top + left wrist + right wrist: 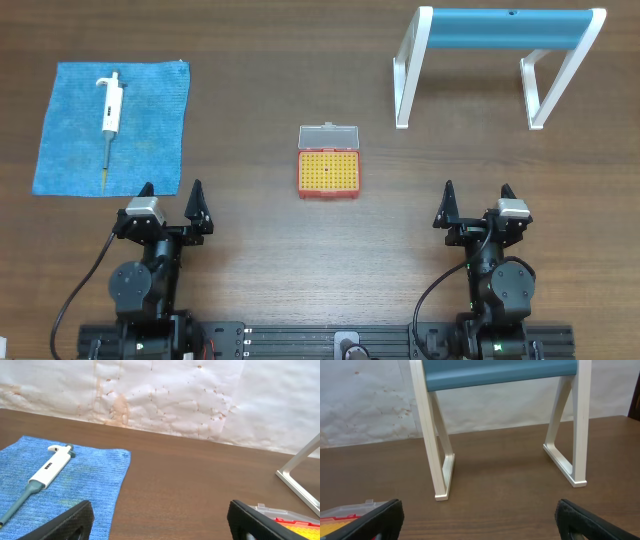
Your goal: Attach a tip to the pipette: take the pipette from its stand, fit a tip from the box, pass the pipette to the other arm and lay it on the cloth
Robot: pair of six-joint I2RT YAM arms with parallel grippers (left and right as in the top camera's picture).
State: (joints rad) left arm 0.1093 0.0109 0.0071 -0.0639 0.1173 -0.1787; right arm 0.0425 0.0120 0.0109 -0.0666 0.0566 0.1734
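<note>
A white pipette (pixel 108 108) with a yellow tip on its end lies on the blue cloth (pixel 150 130) at the far left; the left wrist view shows the pipette (pixel 47 471) resting on the cloth (pixel 95 480) too. The tip box (pixel 328 170), orange with its clear lid folded back, sits mid-table, and its corner (pixel 295 527) shows beside a left finger. The blue and white stand (pixel 500 45) is at the back right, with nothing hanging on it (pixel 500 375). My left gripper (pixel 170 205) and right gripper (pixel 477 203) are both open and hold nothing, near the table's front.
A pale papered wall (pixel 200 395) rises behind the table's far edge. Bare brown table (pixel 260 90) lies between cloth, box and stand. The box's edge (pixel 345 512) peeks in beside a right finger.
</note>
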